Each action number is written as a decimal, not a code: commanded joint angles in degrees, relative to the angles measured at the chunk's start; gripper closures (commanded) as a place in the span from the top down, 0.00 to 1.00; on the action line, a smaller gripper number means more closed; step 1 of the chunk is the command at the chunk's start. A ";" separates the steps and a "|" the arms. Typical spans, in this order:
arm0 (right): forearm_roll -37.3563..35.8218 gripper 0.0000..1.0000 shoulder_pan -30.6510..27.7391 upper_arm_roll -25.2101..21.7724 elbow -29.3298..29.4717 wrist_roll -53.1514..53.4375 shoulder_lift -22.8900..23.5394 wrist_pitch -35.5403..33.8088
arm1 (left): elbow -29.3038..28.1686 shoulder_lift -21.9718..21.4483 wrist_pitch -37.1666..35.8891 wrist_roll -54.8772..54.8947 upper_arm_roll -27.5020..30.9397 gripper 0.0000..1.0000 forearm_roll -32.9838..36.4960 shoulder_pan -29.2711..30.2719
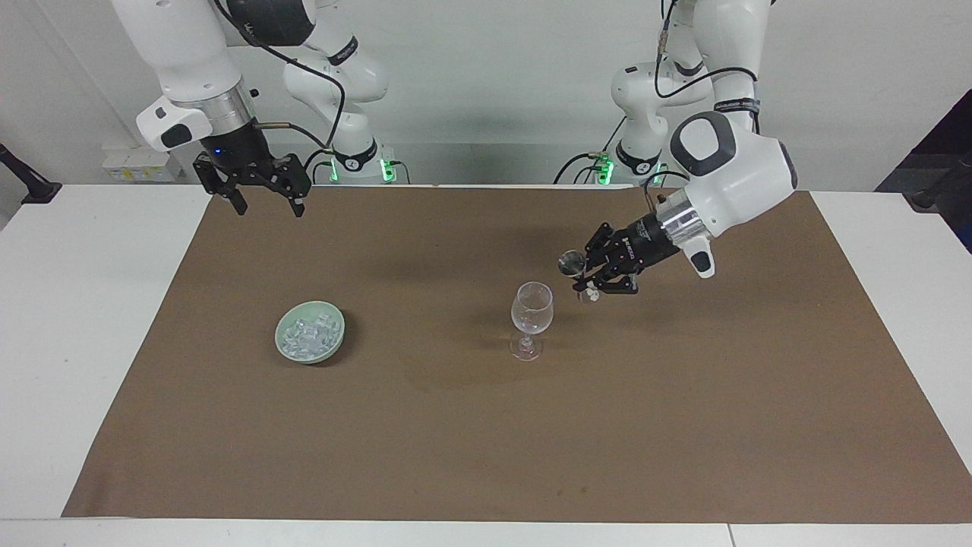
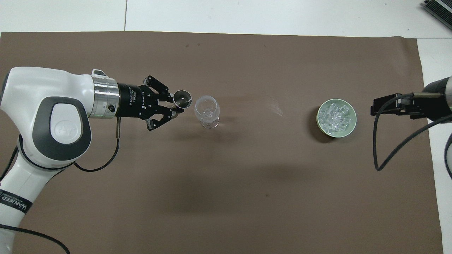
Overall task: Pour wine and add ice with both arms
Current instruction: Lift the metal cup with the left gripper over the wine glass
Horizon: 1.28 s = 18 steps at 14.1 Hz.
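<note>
Just clear glassy ice [image 1: 308,335] cubes

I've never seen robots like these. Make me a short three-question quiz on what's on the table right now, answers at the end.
1. True or false: the left gripper is shut on a small metal measuring cup held up beside the wine glass.
2. Which arm waits with open fingers above the table edge at its own end? A) left B) right
3. Fill in: the ice lies in a pale green ____ on the brown mat.

Key:
1. True. In the overhead view the measuring cup sits just short of the glass rim, not over it.
2. B. The right gripper hangs there, away from the ice.
3. Bowl, toward the right arm's end of the table.
</note>
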 commanded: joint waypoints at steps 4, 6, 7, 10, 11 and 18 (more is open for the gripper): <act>1.23 1.00 -0.65 0.10 0.20 -1.49 0.23 0.03 | -1.13 -0.87 4.90 0.13 -1.87 0.00 4.36 -0.80; 1.23 1.00 -0.65 0.10 0.29 -1.49 0.23 0.03 | -1.22 -0.70 6.05 0.13 -2.13 0.00 5.50 -0.80; 1.23 1.00 -0.65 0.19 0.29 -1.49 0.23 0.03 | -1.22 -0.70 6.31 0.13 -2.31 0.00 6.46 -0.80; 1.23 1.00 -0.65 0.10 0.20 -1.49 0.23 0.03 | -1.13 -0.35 9.12 -0.14 -3.19 0.00 9.37 -0.98; 1.23 1.00 -0.65 0.10 0.20 -1.49 0.23 0.03 | -1.04 -0.34 9.65 -0.22 -3.19 0.00 9.46 -1.06; 1.23 1.00 -0.65 0.10 0.20 -1.49 0.23 0.03 | -0.87 0.80 15.71 -0.67 -5.03 0.00 13.93 -1.42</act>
